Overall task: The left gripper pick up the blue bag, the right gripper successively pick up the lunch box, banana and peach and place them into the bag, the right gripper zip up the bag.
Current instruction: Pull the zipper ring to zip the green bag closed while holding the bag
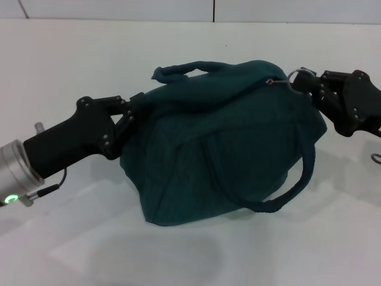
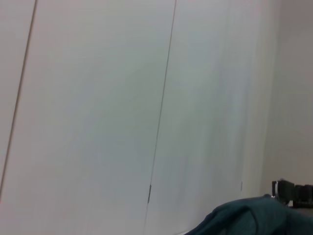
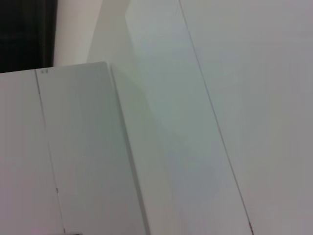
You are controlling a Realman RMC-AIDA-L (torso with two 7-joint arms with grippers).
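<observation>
Head view shows the blue bag point(image 1: 226, 149) sitting mid-frame on the white table point(image 1: 89, 77), bulging and apparently closed along its top seam, one rope handle point(image 1: 286, 190) drooping at lower right. The left gripper point(image 1: 132, 116) reaches in from the left of the frame and is pinched onto the fabric at the bag's left edge. The right gripper point(image 1: 303, 83), at the upper right, has its jaws closed around the metal ring zipper pull point(image 1: 296, 75) at the bag's top right corner. No lunch box, banana or peach lies on the table, so they are probably inside already. The zip looks drawn nearly to its end; what likely remains is finishing that pull and letting go. The wrist views show mostly bare wall.
</observation>
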